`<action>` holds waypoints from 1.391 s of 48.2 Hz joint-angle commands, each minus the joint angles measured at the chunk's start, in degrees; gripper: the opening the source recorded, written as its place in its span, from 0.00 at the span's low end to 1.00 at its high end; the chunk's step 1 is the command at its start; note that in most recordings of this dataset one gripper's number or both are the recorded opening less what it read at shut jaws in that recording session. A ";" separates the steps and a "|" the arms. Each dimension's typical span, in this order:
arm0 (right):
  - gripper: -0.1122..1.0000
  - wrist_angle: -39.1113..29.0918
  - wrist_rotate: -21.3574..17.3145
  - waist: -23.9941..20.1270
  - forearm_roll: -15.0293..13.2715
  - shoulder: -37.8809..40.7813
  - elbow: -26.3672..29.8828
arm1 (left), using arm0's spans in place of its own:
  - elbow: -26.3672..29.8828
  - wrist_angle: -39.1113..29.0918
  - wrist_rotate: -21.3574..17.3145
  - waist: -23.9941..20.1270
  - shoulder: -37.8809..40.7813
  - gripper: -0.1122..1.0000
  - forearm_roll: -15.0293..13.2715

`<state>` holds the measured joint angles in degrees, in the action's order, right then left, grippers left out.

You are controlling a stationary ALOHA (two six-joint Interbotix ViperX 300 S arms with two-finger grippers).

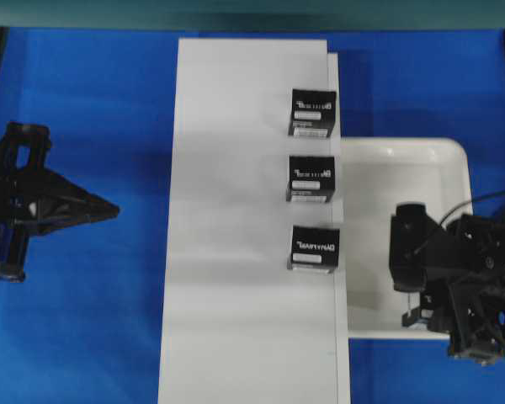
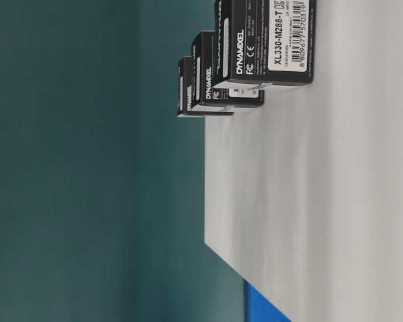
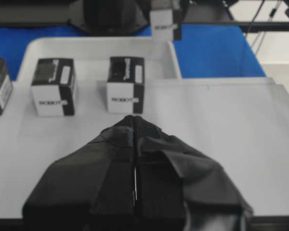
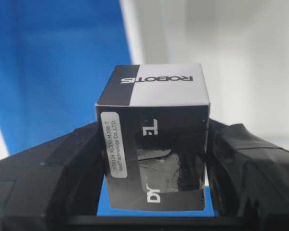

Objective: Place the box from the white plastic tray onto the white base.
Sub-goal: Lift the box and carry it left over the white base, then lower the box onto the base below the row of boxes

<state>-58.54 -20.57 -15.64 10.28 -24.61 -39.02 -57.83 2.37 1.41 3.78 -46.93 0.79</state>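
Item: the box, one, a small black carton with a black-and-white "ROBOTIS" end face and a white label strip down one side. It sits between the fingers of the right gripper, which is clamped on two opposite side faces; in the left wrist view the box shows raised clear of the white plastic tray, above its far rim.

Handling, judged: stiff printed cardboard, probably light, with smooth, fairly slick faces. Flat parallel sides make the present side-to-side hold the sensible one; too hard a squeeze could dent the carton walls, too soft a one could let it slip.

White plastic tray: one, shallow and rimmed, lying against the right edge of the board. No other box is visible in it, though the arm hides part of its floor.

White base: one, long flat board. There is bare surface below the row.

DYNAMIXEL boxes, already on the base: three, in a column along its right edge, namely far, middle and near, each apart from the next.

Left gripper: one, its fingers pressed together on nothing, hanging over the blue table left of the base and well apart from the boxes.
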 commanded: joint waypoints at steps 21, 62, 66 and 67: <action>0.64 -9.23 0.18 0.00 0.00 14.15 21.09 | 1.58 0.26 0.18 0.09 0.09 0.04 0.00; 0.64 -7.82 0.70 0.88 -4.57 28.65 31.20 | 1.76 0.26 0.18 0.00 -0.53 0.04 0.09; 0.64 -6.94 0.70 0.62 -4.83 29.36 31.03 | 1.76 0.26 0.18 0.00 -0.53 0.04 0.00; 0.64 -6.77 0.79 0.62 -4.83 29.44 31.03 | 1.76 0.26 0.18 0.09 -0.53 0.04 0.00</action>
<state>-66.18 -19.86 -14.85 5.71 3.69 -8.17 -57.66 2.37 1.49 3.78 -47.64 0.79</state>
